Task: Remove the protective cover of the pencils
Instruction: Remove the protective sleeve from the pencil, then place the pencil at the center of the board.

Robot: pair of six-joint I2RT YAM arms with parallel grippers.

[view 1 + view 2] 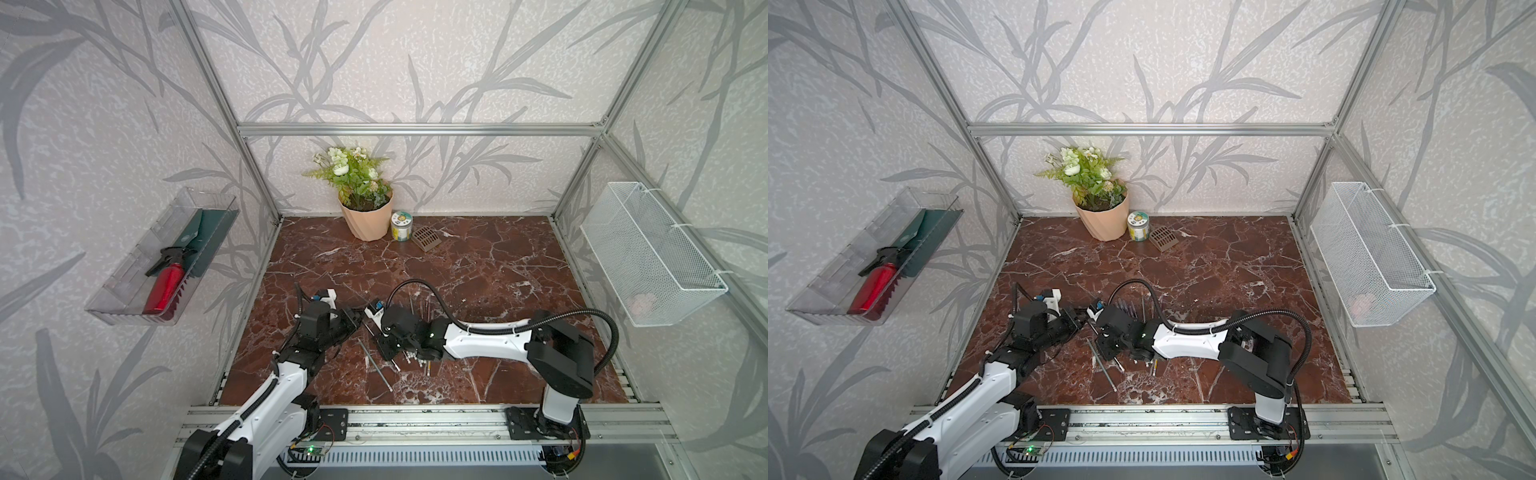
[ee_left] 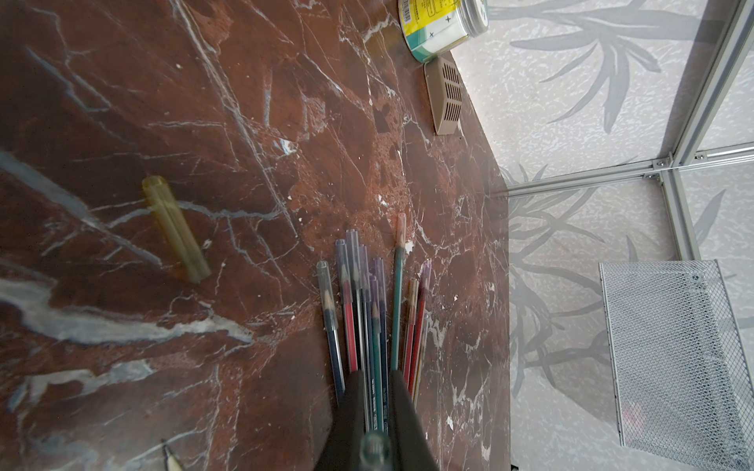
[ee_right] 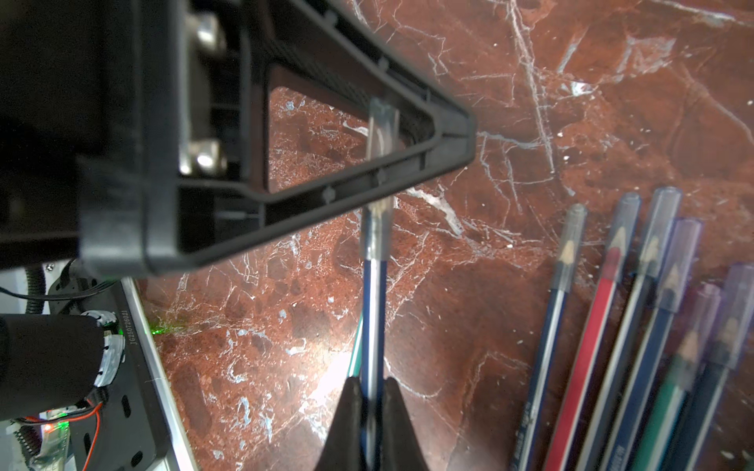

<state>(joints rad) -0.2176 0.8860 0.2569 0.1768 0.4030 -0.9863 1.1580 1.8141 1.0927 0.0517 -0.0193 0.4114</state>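
Now the right hand (image 3: 372,385) clamps a blue pencil (image 3: 373,318), the left hand (image 2: 375,383) pinches its cap (image 3: 374,240), so a straight pull apart seems next.

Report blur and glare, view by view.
Left wrist view: the yellowish cap is smeared, the pencils crisper. Right wrist view: white glare on the marble tabletop, pencils near the edge soft. Both top views: evenly lit, sharp.

At the lower centre of the frame the left gripper (image 2: 375,379) is seen closed on a clear protective cover (image 2: 374,446). Capped pencils (image 2: 359,310) are fanned just beyond it on the marble table (image 2: 204,102). A yellowish cap (image 2: 175,228) is seen lying apart at mid-left.
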